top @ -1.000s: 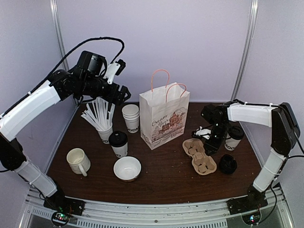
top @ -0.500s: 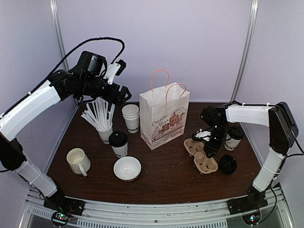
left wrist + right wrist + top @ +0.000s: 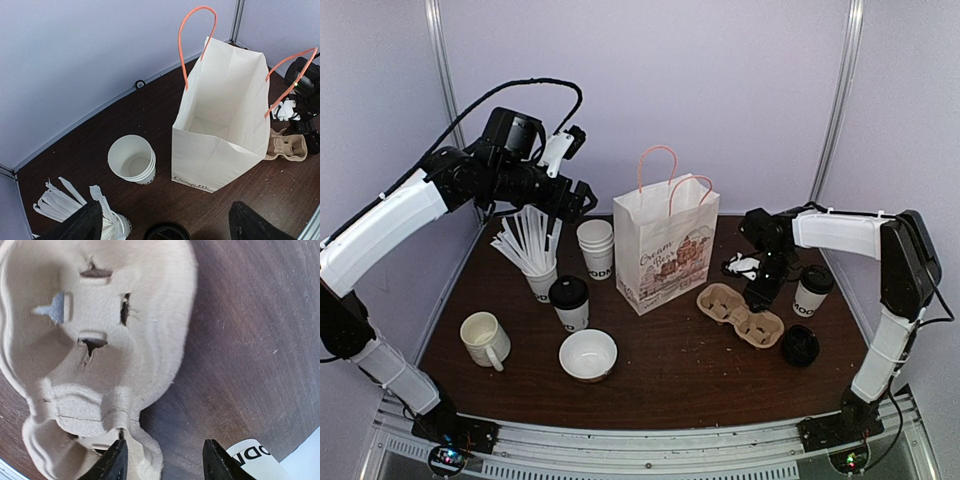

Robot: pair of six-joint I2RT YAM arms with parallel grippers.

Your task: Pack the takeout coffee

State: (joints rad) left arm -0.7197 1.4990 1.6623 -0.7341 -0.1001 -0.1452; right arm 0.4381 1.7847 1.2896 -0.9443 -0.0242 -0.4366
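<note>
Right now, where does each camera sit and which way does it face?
Top external: above and behind, looking down at the table; left arm and right arm show.
Left wrist: high up, facing down into the paper bag; left tool's fingers at the bottom.
Right wrist: low, facing down at the cup carrier; right tool's fingertips show.
Shared: all three show the carrier.

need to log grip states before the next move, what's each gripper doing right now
left gripper: open, holding nothing
right gripper: open, one finger at the cup carrier edge, not clamped on it
</note>
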